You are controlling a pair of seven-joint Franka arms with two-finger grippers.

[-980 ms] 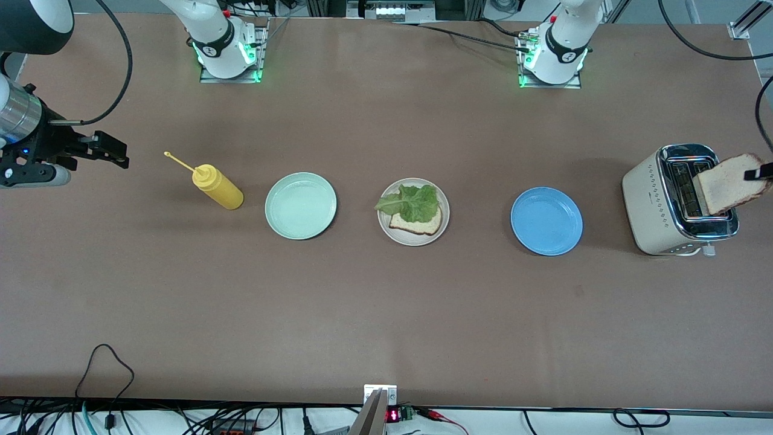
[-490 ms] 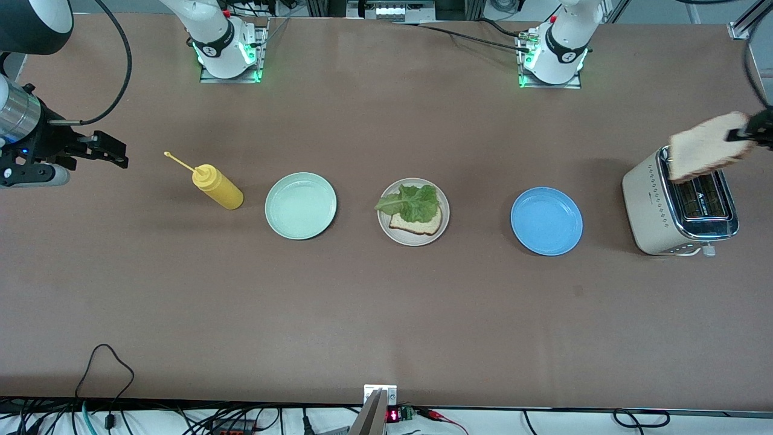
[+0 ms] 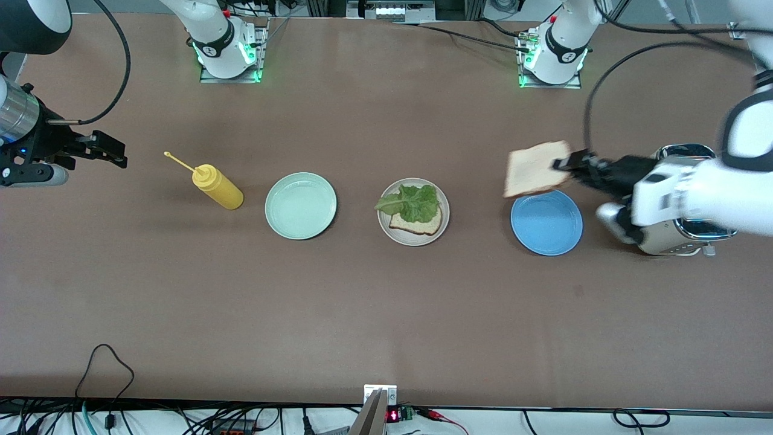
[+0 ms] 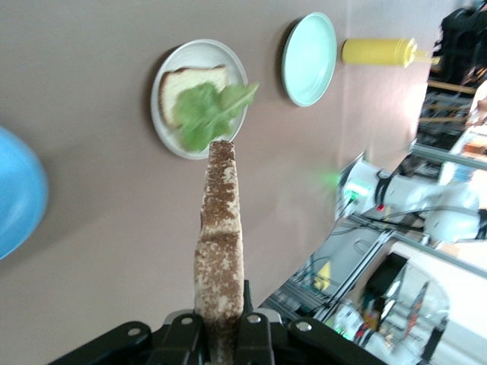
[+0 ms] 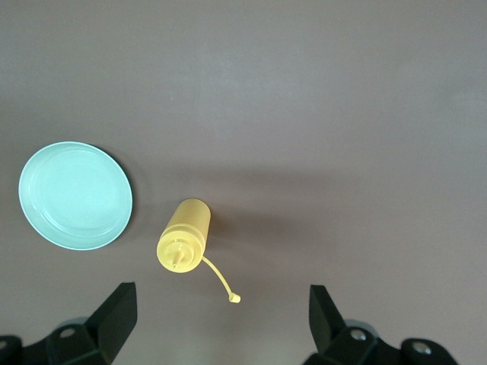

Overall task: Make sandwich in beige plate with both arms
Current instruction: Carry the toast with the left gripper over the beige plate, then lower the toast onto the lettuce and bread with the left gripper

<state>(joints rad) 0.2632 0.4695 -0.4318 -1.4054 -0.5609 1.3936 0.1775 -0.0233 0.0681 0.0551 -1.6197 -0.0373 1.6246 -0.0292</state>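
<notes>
Left gripper (image 3: 564, 163) pinches one slice of bread (image 3: 534, 168) by its edge and holds it up in the air over the rim of the blue plate (image 3: 546, 223), as the front view shows. Its white arm reaches in over the toaster (image 3: 685, 232) at the left arm's end of the table. The beige plate (image 3: 413, 237) sits in the middle of the row of plates, and on it lies the other bread slice (image 3: 416, 223) with the green lettuce leaf (image 3: 412, 202) on top. Beside it, toward the right arm's end, are the mint green plate (image 3: 300, 206) and then the yellow squeeze bottle (image 3: 217, 186). The right gripper (image 3: 112, 151) waits in the air near the right arm's end of the table, and its fingers are spread wide with nothing in them. From the left wrist view, the left gripper (image 4: 218, 346) squeezes the bread (image 4: 221, 251), which is seen edge on and sticks out toward the beige plate (image 4: 169, 65) with its bread and lettuce (image 4: 205, 112). From the right wrist view, the two black fingers (image 5: 114, 315) of the right gripper (image 5: 223, 315) stand far apart over the bare table, close to the yellow bottle (image 5: 185, 235) and the mint green plate (image 5: 74, 195).
</notes>
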